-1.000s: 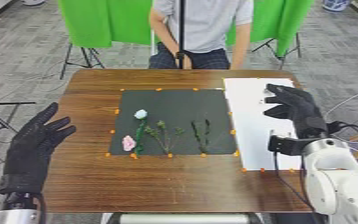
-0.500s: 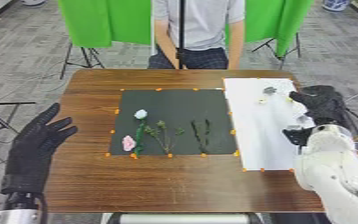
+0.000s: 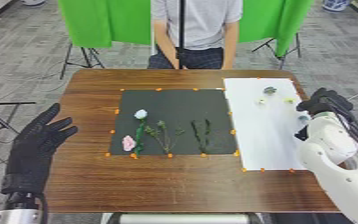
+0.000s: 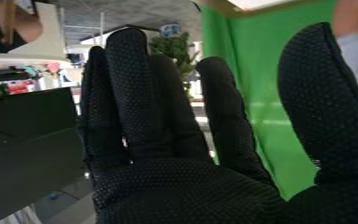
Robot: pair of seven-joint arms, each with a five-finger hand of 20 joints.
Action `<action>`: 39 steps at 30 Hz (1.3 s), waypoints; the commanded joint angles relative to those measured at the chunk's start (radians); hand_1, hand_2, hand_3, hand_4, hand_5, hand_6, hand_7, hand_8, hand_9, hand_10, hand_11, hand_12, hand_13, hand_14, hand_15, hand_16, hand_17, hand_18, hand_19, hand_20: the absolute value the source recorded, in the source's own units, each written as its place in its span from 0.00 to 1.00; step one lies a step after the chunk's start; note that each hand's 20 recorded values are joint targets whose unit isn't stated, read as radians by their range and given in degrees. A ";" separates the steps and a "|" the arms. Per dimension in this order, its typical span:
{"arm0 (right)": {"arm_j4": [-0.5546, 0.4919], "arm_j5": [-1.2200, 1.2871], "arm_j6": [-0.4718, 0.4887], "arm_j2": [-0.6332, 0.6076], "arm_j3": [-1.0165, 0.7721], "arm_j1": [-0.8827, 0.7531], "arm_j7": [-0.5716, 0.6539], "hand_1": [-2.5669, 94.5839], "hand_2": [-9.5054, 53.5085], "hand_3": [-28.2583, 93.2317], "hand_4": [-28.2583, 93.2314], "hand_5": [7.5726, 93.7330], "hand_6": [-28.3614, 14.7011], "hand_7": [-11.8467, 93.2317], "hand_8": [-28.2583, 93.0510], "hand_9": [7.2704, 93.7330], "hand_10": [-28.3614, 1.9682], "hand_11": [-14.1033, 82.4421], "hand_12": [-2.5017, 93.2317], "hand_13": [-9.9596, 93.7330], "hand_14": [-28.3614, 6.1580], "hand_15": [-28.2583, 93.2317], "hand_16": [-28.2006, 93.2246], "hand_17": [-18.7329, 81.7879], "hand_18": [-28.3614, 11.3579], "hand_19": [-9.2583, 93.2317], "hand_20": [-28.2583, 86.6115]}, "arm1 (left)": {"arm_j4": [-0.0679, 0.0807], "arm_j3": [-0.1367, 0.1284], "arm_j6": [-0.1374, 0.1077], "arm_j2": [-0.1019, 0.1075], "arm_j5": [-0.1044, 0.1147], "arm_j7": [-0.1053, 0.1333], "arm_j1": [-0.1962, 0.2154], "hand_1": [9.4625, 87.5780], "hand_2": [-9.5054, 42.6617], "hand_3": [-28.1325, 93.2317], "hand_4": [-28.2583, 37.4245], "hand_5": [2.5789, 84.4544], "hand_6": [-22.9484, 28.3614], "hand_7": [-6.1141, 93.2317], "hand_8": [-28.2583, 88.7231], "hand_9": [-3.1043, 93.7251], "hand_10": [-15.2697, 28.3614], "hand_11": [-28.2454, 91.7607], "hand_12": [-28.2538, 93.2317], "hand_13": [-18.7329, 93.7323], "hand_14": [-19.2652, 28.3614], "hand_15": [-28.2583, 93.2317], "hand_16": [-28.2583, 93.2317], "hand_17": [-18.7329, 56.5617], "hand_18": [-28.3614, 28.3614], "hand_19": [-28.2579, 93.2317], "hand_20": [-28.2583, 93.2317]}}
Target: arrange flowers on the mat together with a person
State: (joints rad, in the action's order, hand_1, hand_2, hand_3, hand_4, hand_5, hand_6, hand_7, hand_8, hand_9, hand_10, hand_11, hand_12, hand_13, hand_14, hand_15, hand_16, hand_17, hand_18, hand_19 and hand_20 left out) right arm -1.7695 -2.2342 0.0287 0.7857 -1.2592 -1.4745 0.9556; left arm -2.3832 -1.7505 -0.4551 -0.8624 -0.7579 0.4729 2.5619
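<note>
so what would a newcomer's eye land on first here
Probably the bright green cloth hanging behind the table, on both sides of the seated person. Next, the dark mat on the table, with a white flower above a pink one at its left. Then the black-gloved left hand, open beside the mat.

The brown wooden tabletop (image 3: pixel 175 187) carries a dark mat (image 3: pixel 171 107), which lies between the left robot hand (image 3: pixel 42 132) and the right robot hand (image 3: pixel 328 100). A long white sheet (image 3: pixel 260 135) lies close alongside the mat, on the side towards the right robot hand. Small orange markers (image 3: pixel 159 89) sit along the edges of both.
</note>
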 commanded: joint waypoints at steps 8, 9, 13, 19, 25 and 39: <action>0.137 0.026 0.113 -0.002 0.122 0.102 -0.005 0.43 0.00 0.83 0.03 0.51 0.61 0.25 0.14 0.50 0.25 0.32 0.18 0.61 0.27 0.75 0.28 0.39 0.05 0.85 0.24 | 0.000 0.012 -0.022 0.019 0.017 0.016 0.001 0.12 0.27 0.89 0.00 0.37 0.55 0.21 0.15 0.39 0.77 0.44 0.31 0.38 0.94 0.64 0.15 0.12 0.88 0.61 0.31; 0.148 0.026 0.114 -0.001 0.132 0.110 -0.006 0.44 0.00 0.83 0.02 0.51 0.61 0.25 0.14 0.51 0.25 0.32 0.18 0.61 0.28 0.75 0.28 0.39 0.05 0.85 0.24 | 0.001 0.012 -0.019 0.019 0.015 0.015 0.001 0.12 0.27 0.89 0.00 0.37 0.55 0.21 0.15 0.39 0.76 0.44 0.31 0.38 0.94 0.64 0.15 0.12 0.88 0.61 0.31; 0.172 0.015 0.114 -0.005 0.157 0.115 -0.035 0.46 0.00 0.84 0.01 0.53 0.62 0.26 0.13 0.53 0.28 0.32 0.17 0.61 0.29 0.74 0.29 0.38 0.07 0.84 0.24 | 0.001 0.010 -0.019 0.017 0.012 0.007 -0.003 0.13 0.27 0.88 0.00 0.37 0.55 0.21 0.15 0.39 0.76 0.44 0.31 0.38 0.94 0.64 0.15 0.12 0.88 0.61 0.31; 0.195 -0.041 0.044 -0.010 0.213 0.119 -0.041 0.57 0.00 0.80 0.00 0.69 0.68 0.28 0.18 0.75 0.50 0.33 0.21 0.74 0.49 0.67 0.35 0.43 0.19 0.85 0.25 | 0.002 0.009 -0.015 0.018 0.014 0.004 -0.005 0.13 0.27 0.88 0.00 0.37 0.55 0.21 0.15 0.39 0.77 0.44 0.31 0.38 0.94 0.64 0.15 0.12 0.88 0.61 0.31; 0.200 -0.054 0.000 -0.008 0.216 0.107 -0.041 0.70 0.00 0.73 0.00 0.85 0.70 0.31 0.26 0.96 0.69 0.26 0.38 0.86 0.74 0.61 0.46 0.52 0.26 0.90 0.24 | 0.000 0.006 -0.011 0.010 0.007 -0.007 -0.006 0.13 0.27 0.88 0.00 0.37 0.55 0.21 0.15 0.39 0.77 0.44 0.31 0.38 0.94 0.65 0.15 0.12 0.88 0.62 0.31; -0.061 -0.085 -0.207 0.047 0.290 0.188 -0.127 0.70 0.00 0.75 0.00 0.88 0.70 0.34 0.26 0.98 0.76 0.27 0.42 0.88 0.78 0.61 0.48 0.53 0.26 0.93 0.25 | 0.004 0.006 0.009 -0.010 -0.008 -0.032 -0.019 0.12 0.27 0.88 0.00 0.37 0.56 0.21 0.15 0.39 0.77 0.45 0.31 0.38 0.95 0.65 0.15 0.12 0.88 0.62 0.31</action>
State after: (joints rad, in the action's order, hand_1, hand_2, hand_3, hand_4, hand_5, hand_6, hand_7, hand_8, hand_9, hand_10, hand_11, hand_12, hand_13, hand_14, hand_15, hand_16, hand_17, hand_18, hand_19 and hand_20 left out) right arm -1.6584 -2.3032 -0.1211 0.7764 -1.0583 -1.4054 0.9148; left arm -2.3860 -1.7598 -0.4664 -0.8510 -0.7503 0.4672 2.5586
